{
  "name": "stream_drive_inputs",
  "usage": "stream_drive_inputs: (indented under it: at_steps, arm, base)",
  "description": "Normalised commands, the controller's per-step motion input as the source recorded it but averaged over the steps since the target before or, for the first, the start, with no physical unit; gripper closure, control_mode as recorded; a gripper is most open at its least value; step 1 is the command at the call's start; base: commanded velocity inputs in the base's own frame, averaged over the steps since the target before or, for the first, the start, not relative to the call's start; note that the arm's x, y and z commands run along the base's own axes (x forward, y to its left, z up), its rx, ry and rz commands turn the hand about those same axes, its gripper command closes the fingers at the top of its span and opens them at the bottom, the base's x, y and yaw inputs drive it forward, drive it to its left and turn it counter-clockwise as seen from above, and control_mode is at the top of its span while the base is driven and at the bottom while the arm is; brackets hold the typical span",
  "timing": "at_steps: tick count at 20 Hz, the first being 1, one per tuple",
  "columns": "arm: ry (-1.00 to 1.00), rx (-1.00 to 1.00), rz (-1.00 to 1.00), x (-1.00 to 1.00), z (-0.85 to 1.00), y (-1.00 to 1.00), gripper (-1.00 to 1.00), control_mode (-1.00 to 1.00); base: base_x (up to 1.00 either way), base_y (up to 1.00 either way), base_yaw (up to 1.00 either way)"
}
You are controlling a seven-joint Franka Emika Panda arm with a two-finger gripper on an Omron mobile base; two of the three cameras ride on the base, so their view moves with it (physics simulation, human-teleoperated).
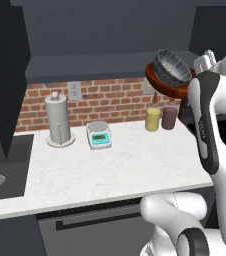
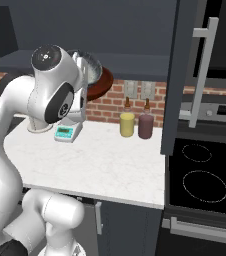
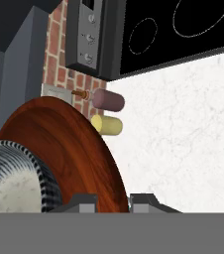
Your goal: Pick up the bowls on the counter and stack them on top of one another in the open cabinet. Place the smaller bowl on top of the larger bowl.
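Raised high above the white marble counter (image 1: 115,165): the larger bowl (image 1: 164,85), glossy red-brown, tilted, with the smaller bowl (image 1: 172,67), dark grey and speckled pale inside, nested in it. At the hand view's six o'clock, gripper (image 3: 112,201) with fingers (image 3: 82,202) clamped on the red-brown rim. Behind at ten o'clock, the open cabinet (image 1: 110,62), dark slate. On the counter below, yellow bottle (image 1: 153,119) just beside maroon bottle (image 1: 169,117); farther left, kitchen scale (image 1: 99,134) and paper towel roll (image 1: 58,120).
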Motion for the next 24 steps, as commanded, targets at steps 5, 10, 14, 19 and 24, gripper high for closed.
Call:
stream_drive_inputs:
  at_steps: [5,10,14,19,24]
  arm:
    - [-0.09,0.0,-0.08,0.5,0.14,0.01,1.0,-1.0]
    - [0.0,0.0,-0.07,0.56,0.24,0.0,1.0,-1.0]
    - [0.13,0.01,-0.04,0.78,0.01,0.0,1.0,-1.0]
    - [0.12,0.0,-0.04,0.76,0.09,0.0,1.0,-1.0]
    - [0.04,0.0,-0.02,0.59,0.21,0.0,1.0,-1.0]
  base:
    - [0.0,0.0,0.0]
    - [0.0,0.0,0.0]
    - [0.0,0.0,0.0]
    - [0.0,0.0,0.0]
    - [0.0,0.0,0.0]
